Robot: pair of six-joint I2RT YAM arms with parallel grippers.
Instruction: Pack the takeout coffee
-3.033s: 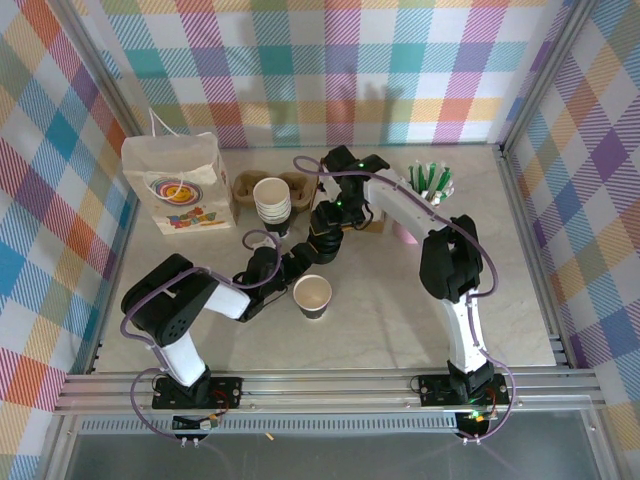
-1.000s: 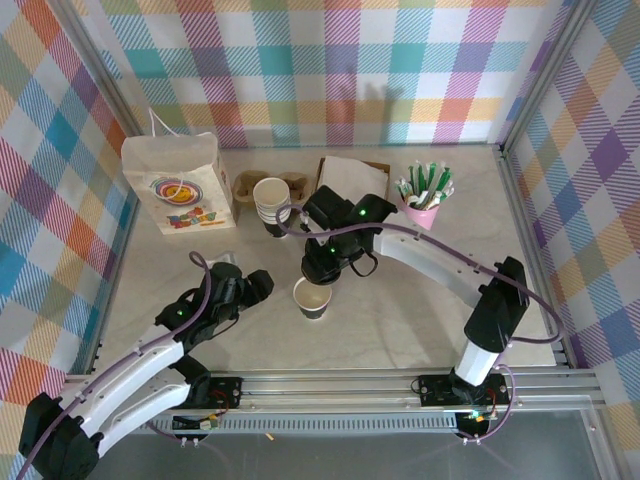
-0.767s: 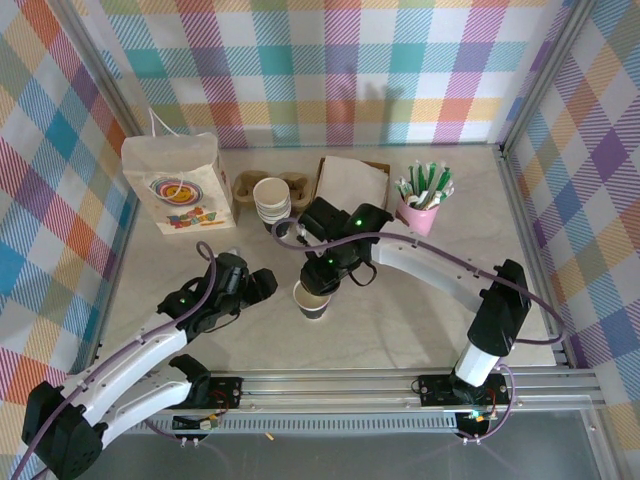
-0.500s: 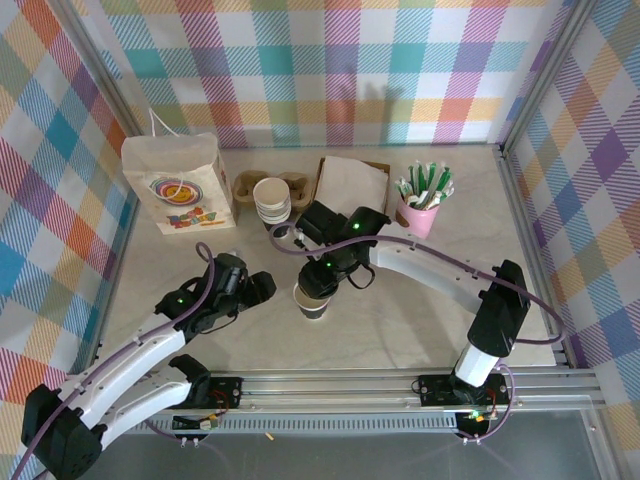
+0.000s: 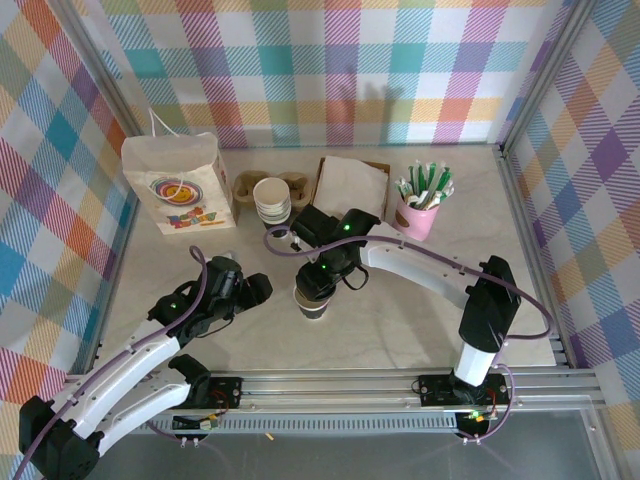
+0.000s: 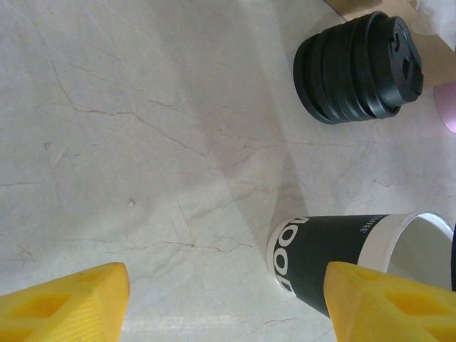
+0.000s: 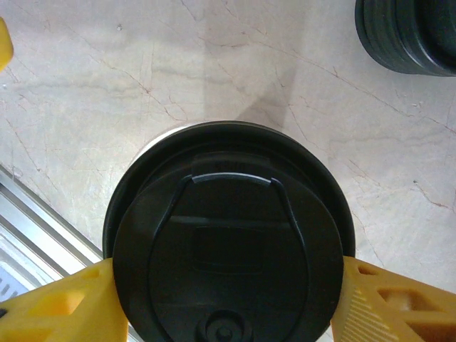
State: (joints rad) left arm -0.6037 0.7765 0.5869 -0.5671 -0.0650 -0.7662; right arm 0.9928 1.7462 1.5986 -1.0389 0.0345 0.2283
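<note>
The takeout coffee cup, dark-walled with a white rim, stands upright at the table's middle. My right gripper hovers right over it, shut on a round black lid held above the cup's open mouth; the lid is not yet seated on the rim. My left gripper is just left of the cup, open and low over the table. In the left wrist view the cup sits by the right-hand yellow finger, and the gap between the fingers holds nothing. The left gripper touches nothing.
A white paper bag stands at the back left. A stack of lidless cups sits in a cardboard carrier, with napkins and a pink cup of sticks to the right. A stack of black lids lies behind the cup.
My right gripper has brought the lid forward and up, over the cup's open mouth. The left gripper has drawn back to the left and stays open.
</note>
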